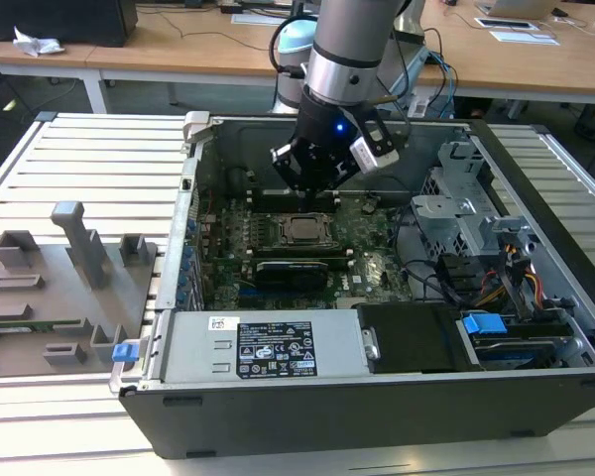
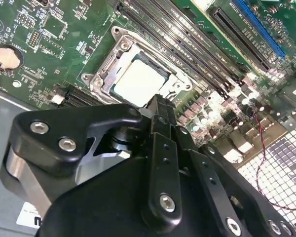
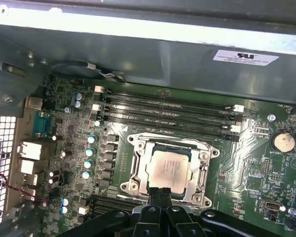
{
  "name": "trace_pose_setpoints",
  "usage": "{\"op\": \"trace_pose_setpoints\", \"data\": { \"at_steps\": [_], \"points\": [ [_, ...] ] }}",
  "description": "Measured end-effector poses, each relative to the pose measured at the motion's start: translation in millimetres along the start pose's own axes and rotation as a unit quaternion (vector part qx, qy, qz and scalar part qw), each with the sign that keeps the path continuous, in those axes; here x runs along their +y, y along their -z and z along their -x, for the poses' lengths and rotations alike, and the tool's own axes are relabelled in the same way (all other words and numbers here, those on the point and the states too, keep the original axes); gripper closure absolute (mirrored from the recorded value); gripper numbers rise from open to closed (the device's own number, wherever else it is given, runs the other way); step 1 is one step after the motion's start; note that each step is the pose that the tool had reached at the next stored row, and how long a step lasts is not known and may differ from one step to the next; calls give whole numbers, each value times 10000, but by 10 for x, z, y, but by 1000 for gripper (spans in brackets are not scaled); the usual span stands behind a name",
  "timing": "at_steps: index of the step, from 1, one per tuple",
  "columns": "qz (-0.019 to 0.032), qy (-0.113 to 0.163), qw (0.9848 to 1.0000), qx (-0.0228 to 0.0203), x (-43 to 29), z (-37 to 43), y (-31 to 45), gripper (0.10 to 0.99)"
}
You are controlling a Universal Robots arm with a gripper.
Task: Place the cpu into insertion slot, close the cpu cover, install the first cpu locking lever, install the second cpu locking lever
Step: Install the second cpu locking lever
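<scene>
Inside the open computer case [image 1: 535,198], the green board [image 1: 377,273] held the insertion slot [image 3: 133,170]; the cpu [image 3: 168,169] lay seated there, the pincer [image 3: 161,193] pinched shut, empty, at its edge. Any sideways nudge risked bending contacts

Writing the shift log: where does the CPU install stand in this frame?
Done: the cpu sits in the insertion slot, and the cpu cover appears to be down around it. In hand: the gripper, fingers together and holding nothing, is at the edge of the socket in both wrist views. Left: I cannot tell from these views whether either locking lever is latched.
</scene>
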State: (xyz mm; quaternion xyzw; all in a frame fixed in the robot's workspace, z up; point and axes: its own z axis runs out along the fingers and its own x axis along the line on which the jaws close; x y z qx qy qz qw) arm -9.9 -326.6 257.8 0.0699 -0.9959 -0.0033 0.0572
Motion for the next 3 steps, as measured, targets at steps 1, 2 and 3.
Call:
{"op": "trace_pose_setpoints", "data": {
  "at_steps": [1,2,3],
  "points": [
    [0,0,10000,0,0,0,1,980],
    [0,0,10000,0,0,0,1,980],
    [0,0,10000,0,0,0,1,980]
  ]
}}
